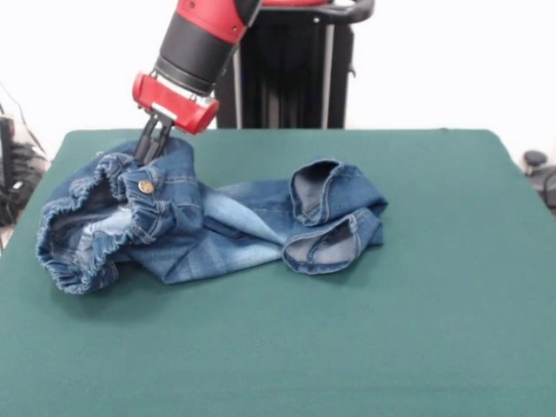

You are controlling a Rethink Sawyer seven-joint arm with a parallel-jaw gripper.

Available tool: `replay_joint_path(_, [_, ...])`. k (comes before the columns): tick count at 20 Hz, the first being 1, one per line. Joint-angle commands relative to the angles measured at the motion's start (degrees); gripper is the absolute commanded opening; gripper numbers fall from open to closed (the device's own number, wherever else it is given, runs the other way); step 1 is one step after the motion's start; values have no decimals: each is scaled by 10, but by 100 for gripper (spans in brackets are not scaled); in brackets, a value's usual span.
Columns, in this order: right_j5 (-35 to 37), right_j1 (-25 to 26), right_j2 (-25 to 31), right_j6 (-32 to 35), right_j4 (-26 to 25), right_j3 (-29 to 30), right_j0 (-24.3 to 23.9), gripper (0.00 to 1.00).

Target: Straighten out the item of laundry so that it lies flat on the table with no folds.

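The item of laundry (217,226), a small pair of blue jeans, lies crumpled on the left half of the green table (347,347). Its elastic waistband (74,234) gapes open at the left, with a metal button (146,186) facing up. Both leg cuffs (330,221) are folded back toward the middle. My gripper (146,156) comes down at a slant onto the far rim of the waistband. Its black fingers (153,137) are drawn close together and pinch the denim there, which stands slightly raised. The fingertips are sunk in the cloth.
The black pedestal (291,69) stands behind the table's far edge. Dark equipment shows off the table at the left (13,165) and right (540,174) edges. Bare green cloth stretches to the right of the jeans and in front of them.
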Motion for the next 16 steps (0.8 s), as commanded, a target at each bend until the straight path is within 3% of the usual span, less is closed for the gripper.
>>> replay_joint_path(1, [-71,42,21,48,-47,72,-12,0])
replay_joint_path(9, [-77,27,5,20,-124,85,-66,0])
replay_joint_path(16, [-143,93,-85,14,-112,63,-64,0])
